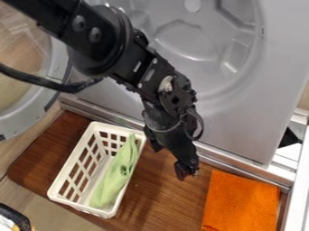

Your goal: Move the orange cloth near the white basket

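"Brown wood counter, gray machine front behind the white basket. Orange cloth?"

"Orange cloth lies flat, right of the basket in view, well apart from it. Green cloth inside the basket."

"End effector?"

"End effector hangs just right of the basket, fingers spread, nothing gripped."

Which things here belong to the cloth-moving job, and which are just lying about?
Job: orange cloth, white basket, black tool.

Just there: light green cloth in the basket, brown wooden board, open round machine door.
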